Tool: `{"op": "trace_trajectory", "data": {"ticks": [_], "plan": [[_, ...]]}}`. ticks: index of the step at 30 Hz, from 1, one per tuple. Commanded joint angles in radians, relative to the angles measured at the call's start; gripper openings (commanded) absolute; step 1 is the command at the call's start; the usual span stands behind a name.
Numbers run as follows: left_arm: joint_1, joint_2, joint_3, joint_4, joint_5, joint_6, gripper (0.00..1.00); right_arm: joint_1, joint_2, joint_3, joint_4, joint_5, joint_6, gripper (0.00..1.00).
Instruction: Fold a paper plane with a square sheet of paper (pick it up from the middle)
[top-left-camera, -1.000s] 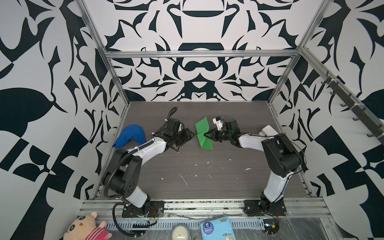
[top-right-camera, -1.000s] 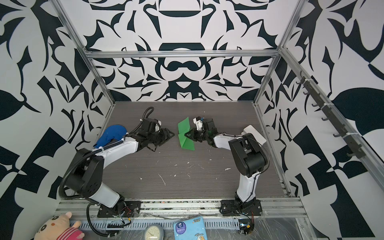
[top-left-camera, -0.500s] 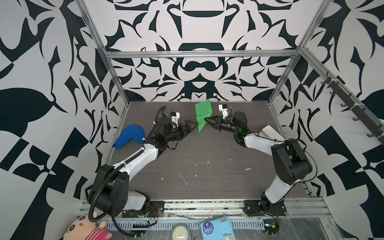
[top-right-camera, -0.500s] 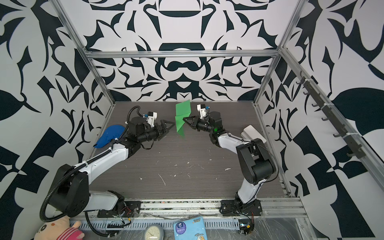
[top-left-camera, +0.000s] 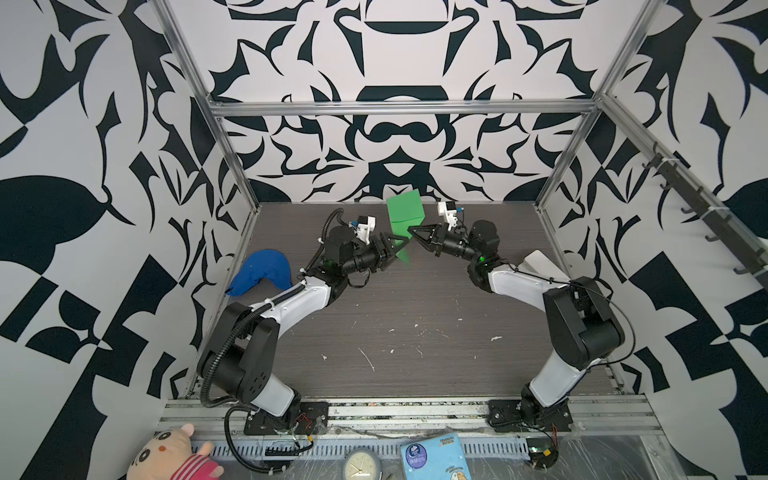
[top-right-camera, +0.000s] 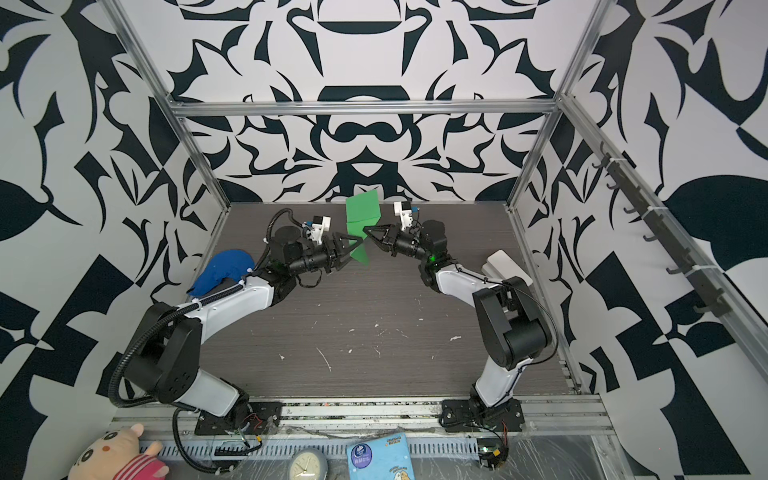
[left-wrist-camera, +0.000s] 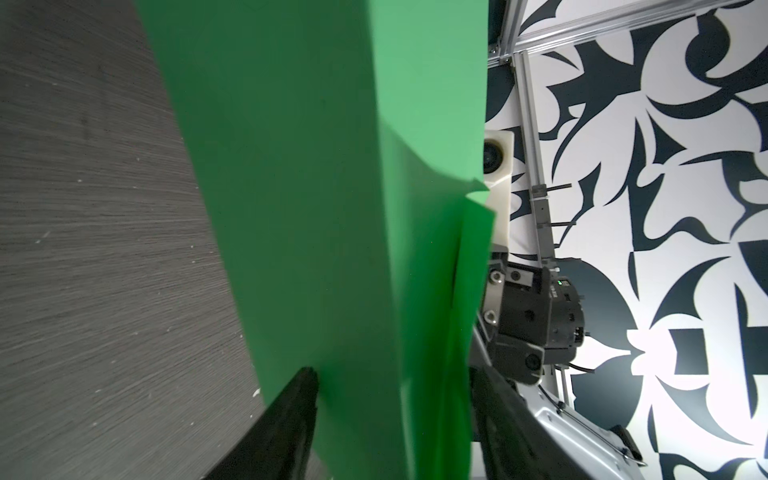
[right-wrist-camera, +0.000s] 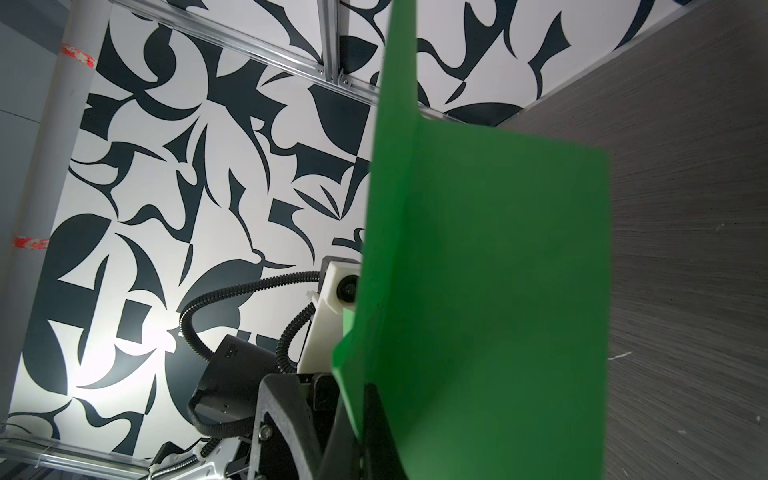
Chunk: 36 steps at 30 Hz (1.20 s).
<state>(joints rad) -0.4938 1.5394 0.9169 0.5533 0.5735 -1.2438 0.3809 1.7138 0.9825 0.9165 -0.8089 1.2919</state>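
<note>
The half-folded green sheet of paper hangs upright in mid-air over the far tabletop. My right hand is clamped on its middle, I judge to steady it. My left hand straddles the lower flaps, jaws apart, likely to press the fold.

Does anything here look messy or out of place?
White flecks litter the dark table between the arms, perhaps paper scraps. A blue cloth cap lies crumpled beside the left arm. The green paper hangs bent in mid-air, pinched by the right gripper.
</note>
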Motion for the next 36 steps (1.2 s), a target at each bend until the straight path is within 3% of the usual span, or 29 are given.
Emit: {"op": "trace_trajectory", "data": {"ticks": [1,5,16,27,36], "plan": [[0.001,-0.008,0.031,0.018,0.004,-0.01,0.53,0.0,-0.019,0.025,0.064,-0.015,0.014,0.0],[0.001,-0.013,0.03,0.014,0.008,-0.002,0.4,0.0,-0.017,0.026,0.051,-0.013,0.008,0.0],[0.001,-0.032,0.023,0.014,0.022,0.017,0.22,-0.002,-0.023,0.031,-0.014,0.0,-0.028,0.0],[0.009,-0.051,0.01,0.03,0.005,0.008,0.23,-0.002,-0.02,0.021,-0.015,-0.005,-0.03,0.0],[0.011,-0.038,0.014,0.03,0.003,-0.005,0.11,-0.004,-0.015,0.016,-0.002,-0.019,-0.033,0.0]]}}
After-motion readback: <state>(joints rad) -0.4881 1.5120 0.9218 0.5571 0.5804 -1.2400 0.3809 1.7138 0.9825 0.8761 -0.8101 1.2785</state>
